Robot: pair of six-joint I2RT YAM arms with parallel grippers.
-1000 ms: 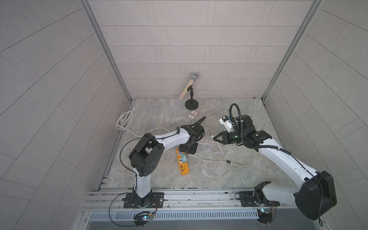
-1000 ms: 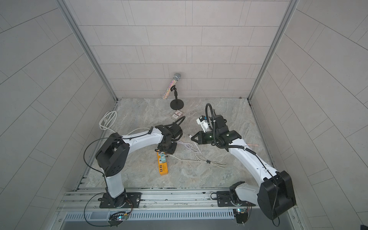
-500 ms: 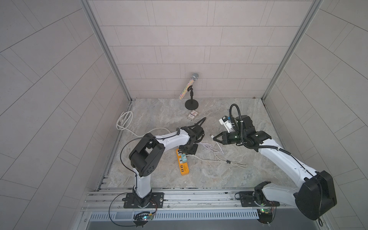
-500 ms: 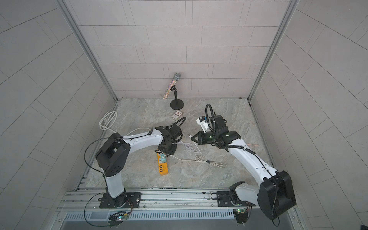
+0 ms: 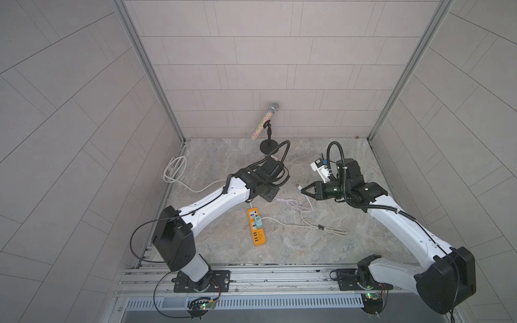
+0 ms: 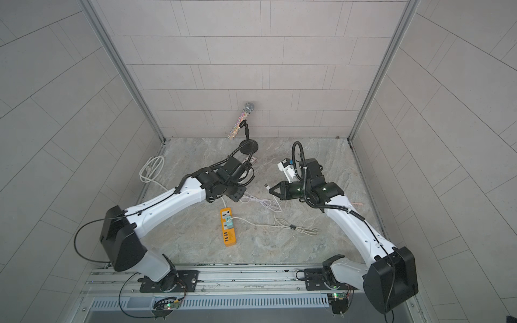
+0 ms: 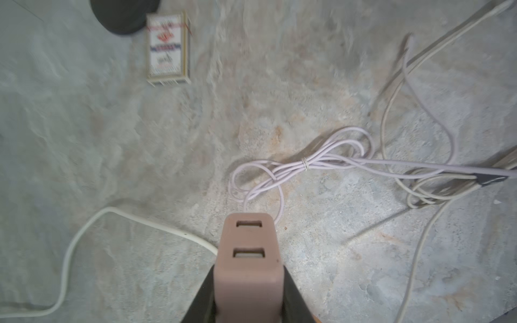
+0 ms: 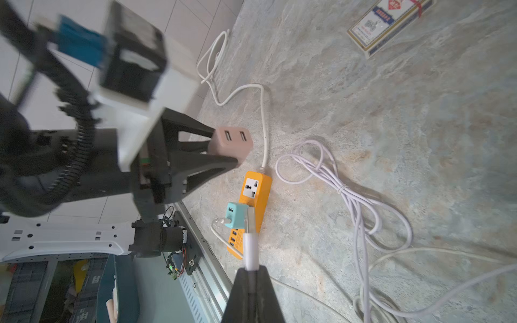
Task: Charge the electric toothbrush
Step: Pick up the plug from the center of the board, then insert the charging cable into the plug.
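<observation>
Grey marble-look tabletop (image 5: 279,251) inside a tiled booth.

Change over the last second: left gripper (image 7: 249,296) has pinched down onto the dusty-pink two-port USB charger block (image 7: 249,246) and stopped narrowing. That reads as a settled grip across its sides, with the ports facing away from the wrist. The right wrist view shows the block clear of the stone, just beyond the far end of the orange power strip (image 5: 258,239).

Right gripper (image 8: 251,272) has shifted only slightly. Its fingers are fully closed on the tail of the white USB-A plug (image 8: 249,240), metal tip out, aimed left toward the block. In both top views the two grippers sit apart near mid-table.

Meaning: both halves of the charge chain are now in hand. My read is plug into a port next, then block into the strip's free universal socket (image 8: 249,188). The teal adapter (image 8: 234,216) already fills the socket just nearer.

No sign of the electric toothbrush in any view. A lilac bundled cable (image 7: 302,165) lies on the stone between the arms; can't tell if it belongs to it.

Risk: the port slots are narrow, and a plug held by its tail could pivot on contact.
</observation>
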